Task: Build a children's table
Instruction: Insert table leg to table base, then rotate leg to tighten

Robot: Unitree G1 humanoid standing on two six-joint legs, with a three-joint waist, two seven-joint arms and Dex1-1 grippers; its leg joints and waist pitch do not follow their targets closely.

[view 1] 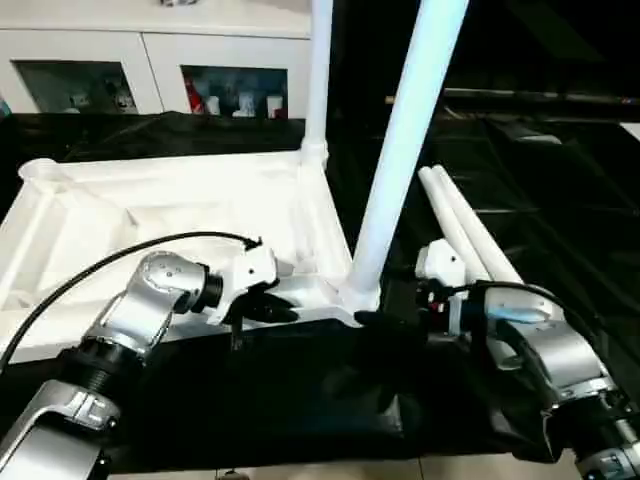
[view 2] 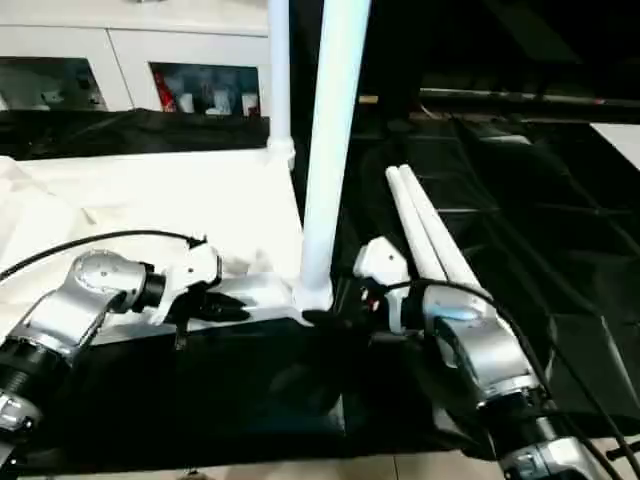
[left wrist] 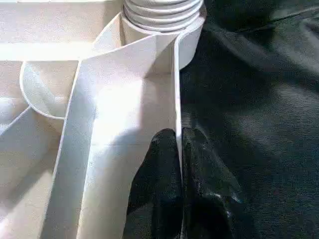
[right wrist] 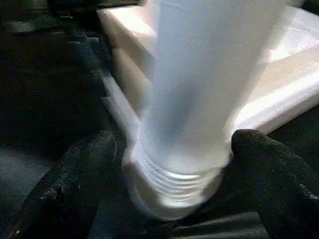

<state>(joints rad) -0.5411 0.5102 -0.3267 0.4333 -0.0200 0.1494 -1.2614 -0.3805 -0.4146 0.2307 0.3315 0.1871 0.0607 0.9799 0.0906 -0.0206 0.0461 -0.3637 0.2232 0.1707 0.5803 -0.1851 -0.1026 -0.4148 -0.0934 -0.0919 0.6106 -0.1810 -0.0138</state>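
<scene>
A black-covered work table [view 1: 560,170] carries the white tabletop [view 1: 150,220], lying ribbed side up. Legs stand in its two right corners; the near leg [view 1: 400,150] rises between the right gripper [right wrist: 172,149]'s widely spread fingers. The left gripper [left wrist: 180,149] pinches the tabletop's near rim. Two loose legs [view 1: 465,225] lie just right.

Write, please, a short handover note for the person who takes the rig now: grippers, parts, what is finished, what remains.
Left gripper: shut on the near rim of the upturned table top, beside the near right corner socket.
Right gripper: open, fingers either side of the near leg's threaded base, not clamping it.
Done: far leg stands in its corner socket; near leg stands in its socket with threads still showing, probably not fully screwed in.
Left: finish that leg, then fit the two spare legs lying on the black-covered work table.
</scene>
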